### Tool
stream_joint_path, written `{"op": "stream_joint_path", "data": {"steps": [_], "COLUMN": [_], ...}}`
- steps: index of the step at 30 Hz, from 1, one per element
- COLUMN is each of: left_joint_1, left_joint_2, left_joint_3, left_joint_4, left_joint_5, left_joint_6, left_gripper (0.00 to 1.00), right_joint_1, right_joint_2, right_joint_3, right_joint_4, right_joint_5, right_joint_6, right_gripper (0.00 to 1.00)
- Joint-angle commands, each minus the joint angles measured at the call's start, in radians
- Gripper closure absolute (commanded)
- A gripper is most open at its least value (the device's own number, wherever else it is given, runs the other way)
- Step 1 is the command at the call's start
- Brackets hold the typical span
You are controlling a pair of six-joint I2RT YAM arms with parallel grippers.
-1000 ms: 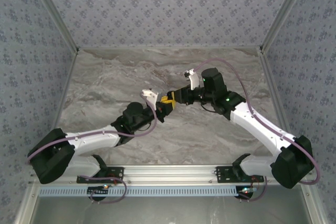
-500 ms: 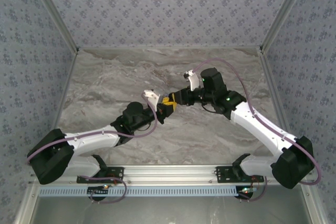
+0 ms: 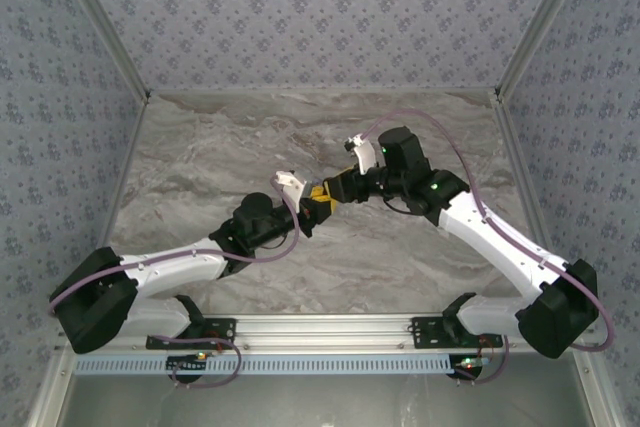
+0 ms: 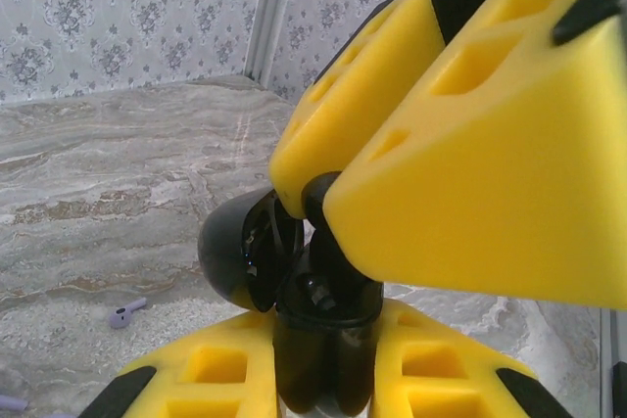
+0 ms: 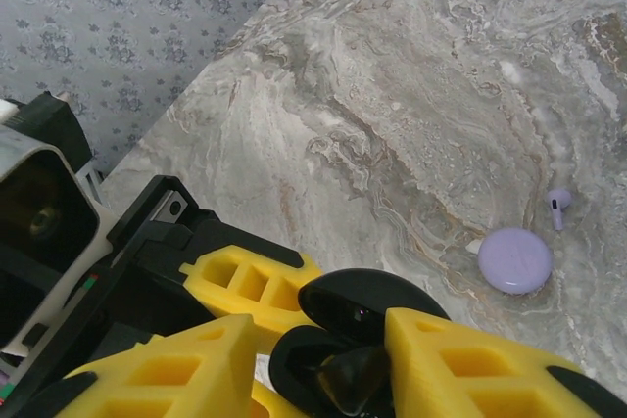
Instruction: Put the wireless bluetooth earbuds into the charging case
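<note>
Starting at the near edge, both arms reach inward over the marble table [image 3: 200, 167] and meet nose to nose around its middle. The left gripper [image 3: 319, 197] is clamped tight on the black case [image 4: 323, 340], holding its body upright between the yellow fingers [image 4: 196, 379], off the table. The case's round lid [image 4: 235, 247] is swung open and leans away to one side. Right on top of it comes the right gripper [image 3: 331, 190], tips pointed down at the open mouth of the case. Its jaws stand partly apart, and there's a small black piece [image 4: 315, 195] sitting between the fingertips just above the case. I can't tell whether they are pinching it or merely touching it. Past the fingers in the right wrist view, a lavender disc [image 5: 516, 259] lies flat on the marble, and a lavender earbud [image 5: 558, 207] lies just beside it, a little farther out, the two not touching. Beyond all that stands the patterned back wall [image 3: 320, 17].
</note>
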State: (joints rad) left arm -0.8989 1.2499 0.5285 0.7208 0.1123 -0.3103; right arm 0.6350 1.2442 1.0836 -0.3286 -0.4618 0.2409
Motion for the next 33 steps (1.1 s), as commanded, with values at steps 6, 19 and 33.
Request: {"op": "stream_joint_path", "data": {"steps": [6,19,33], "left_joint_1": [-0.005,-0.005,-0.005], "left_joint_2": [-0.023,-0.035,-0.061], "left_joint_3": [0.033,0.029,0.018], "left_joint_4": [0.000,-0.015,-0.018], "left_joint_5": [0.001,-0.014,-0.032], "left_joint_6": [0.020,0.024,0.035], "left_gripper": [0.84,0.83,0.84], "right_joint_1": [0.023,0.029,0.030], "right_joint_2": [-0.024,-0.057,-0.055], "right_joint_3": [0.038,0.034,0.040], "right_joint_4": [-0.040,-0.055,-0.097], "right_joint_5": [0.069,0.150,0.196], "right_joint_6": [-0.020,-0.017,-0.026], "right_gripper": [0.50,0.46,0.68]}}
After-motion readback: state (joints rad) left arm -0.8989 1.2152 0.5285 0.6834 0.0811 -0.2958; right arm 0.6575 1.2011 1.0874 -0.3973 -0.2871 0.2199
